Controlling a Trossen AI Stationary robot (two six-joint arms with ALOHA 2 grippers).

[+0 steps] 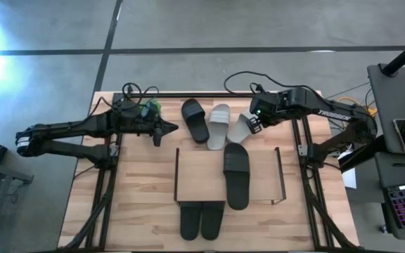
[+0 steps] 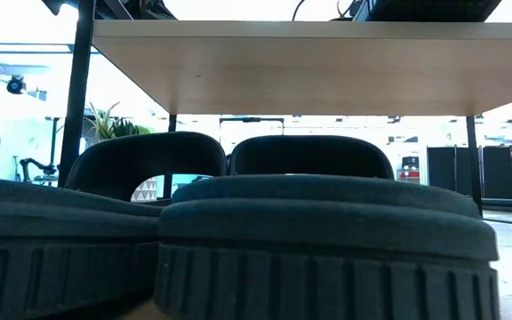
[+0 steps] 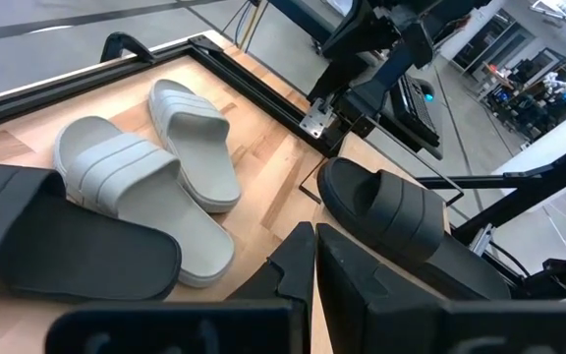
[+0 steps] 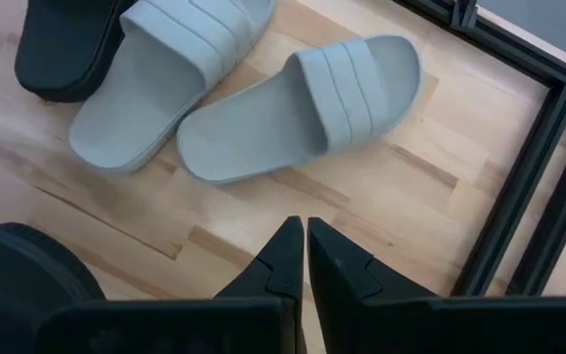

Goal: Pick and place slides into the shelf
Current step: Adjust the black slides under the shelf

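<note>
six slides on the desk [image 1: 146,204]: one black slide [image 1: 236,174] lies on the shelf [image 1: 195,179] top w/ its near end hanging over the front edge; two black slides [image 1: 201,220] side by side partly under the shelf top, near ends sticking out in front; behind it a black slide [image 1: 195,119] & two grey slides [image 1: 228,126] fanned together; left pincer [image 1: 170,128] shut, empty, just beside the far black slide; right pincer [image 1: 252,124] shut, empty, over the outer grey one.

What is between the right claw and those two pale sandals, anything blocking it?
Nothing visible. The right claw, shut and empty, hangs over bare wood beside the two grey slides. A black slide already lies across the shelf top, though space remains beside it.
</note>
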